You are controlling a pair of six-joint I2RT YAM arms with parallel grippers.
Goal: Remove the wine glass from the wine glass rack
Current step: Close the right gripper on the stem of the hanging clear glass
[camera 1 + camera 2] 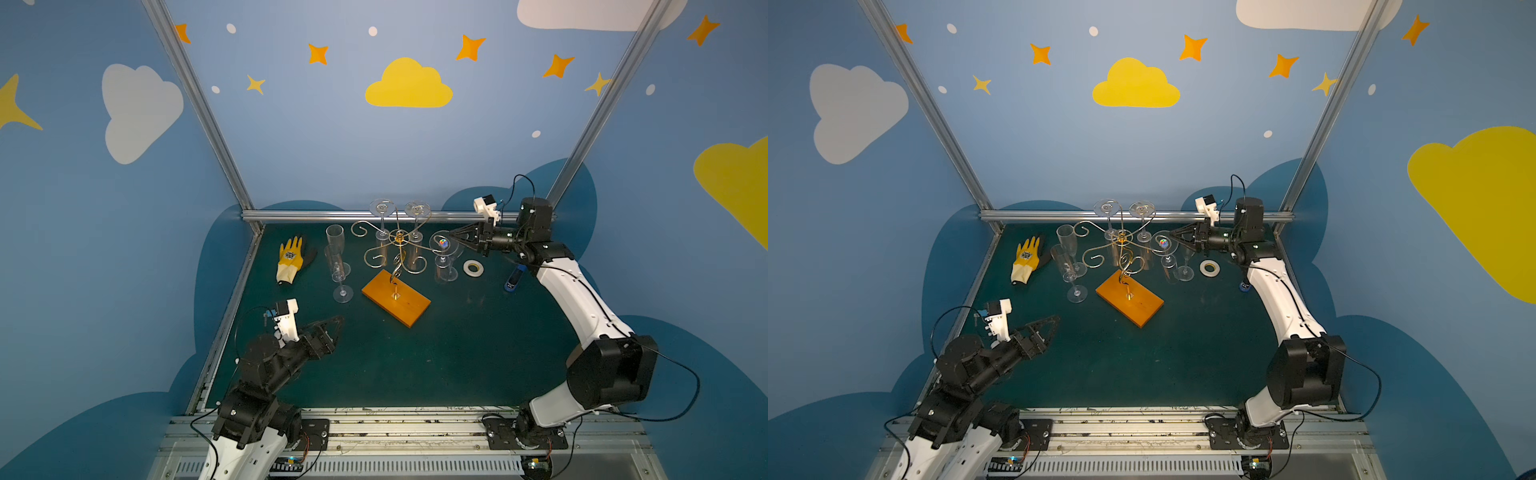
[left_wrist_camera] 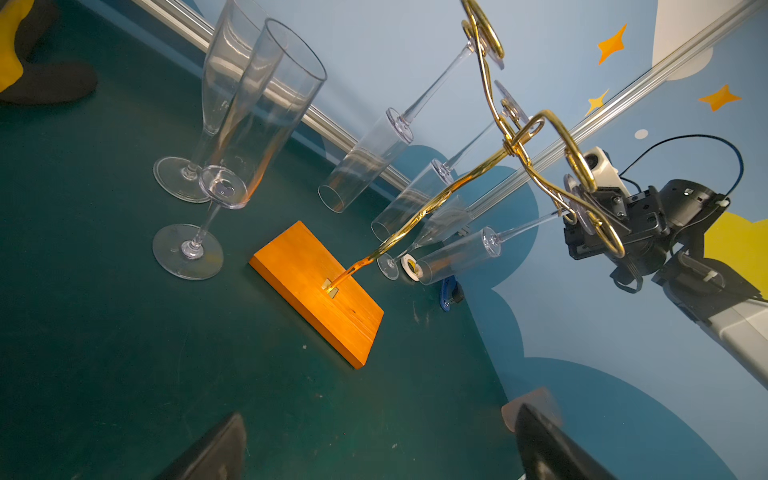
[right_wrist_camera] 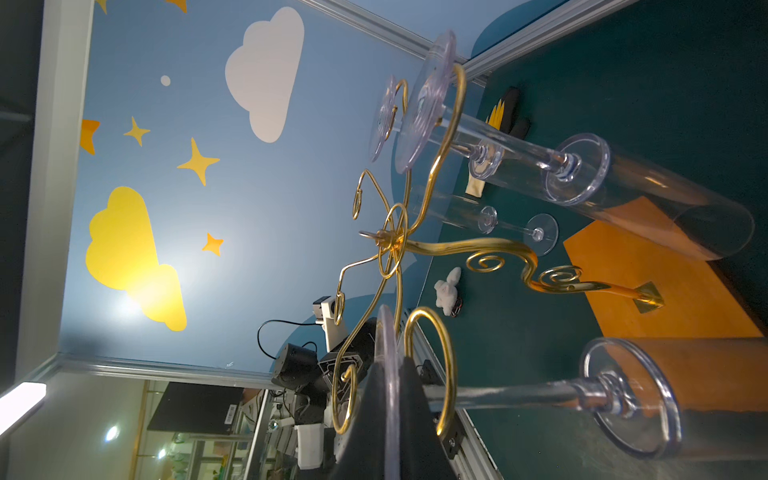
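Observation:
The wine glass rack (image 1: 398,249) is gold wire with curled arms on an orange wooden base (image 1: 395,305), mid-table in both top views. Three clear flutes hang upside down from it. The right-hand wine glass (image 1: 444,245) hangs by its round foot in a curl. My right gripper (image 1: 451,237) is shut on that foot's edge; in the right wrist view the clear disc (image 3: 388,332) sits pinched between the black fingers (image 3: 413,399), its stem (image 3: 519,395) running through the gold loop. My left gripper (image 1: 337,322) stands open above bare mat at the front left, holding nothing.
Two upright flutes (image 1: 340,272) stand left of the rack, and another flute (image 1: 1185,266) stands under its right side. A yellow glove (image 1: 289,259) lies at the far left. A tape roll (image 1: 473,268) and a blue object (image 1: 514,281) lie near the right arm.

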